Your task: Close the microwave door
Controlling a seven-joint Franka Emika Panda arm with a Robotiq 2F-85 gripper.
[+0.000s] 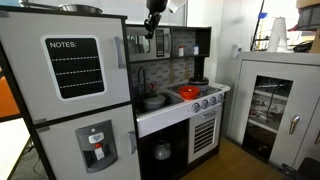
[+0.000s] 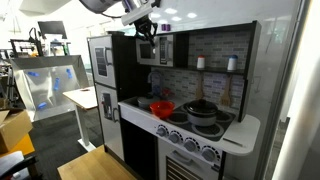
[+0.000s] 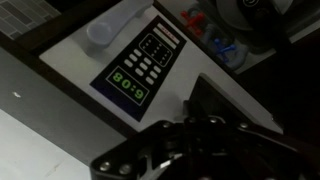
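The microwave door (image 3: pixel 95 55) is a white panel with a printed button strip (image 3: pixel 142 64) and a dark window. It fills the wrist view. In both exterior views the microwave (image 1: pixel 162 42) (image 2: pixel 153 50) sits in the upper part of the play kitchen, right of the fridge. My gripper (image 3: pixel 193 110) hangs down from above, right in front of the door (image 1: pixel 156 28) (image 2: pixel 146 28). Its fingertips lie close against the panel. The fingers look shut and hold nothing. I cannot tell how far the door stands open.
The fridge door with the NOTES chalkboard (image 1: pixel 72 68) is beside the microwave. A red bowl (image 1: pixel 188 92) (image 2: pixel 161 108) sits on the counter, with a pot on the stove. The slatted oven door (image 1: pixel 203 132) is below. A glass-fronted white cabinet (image 1: pixel 275 105) stands to the side.
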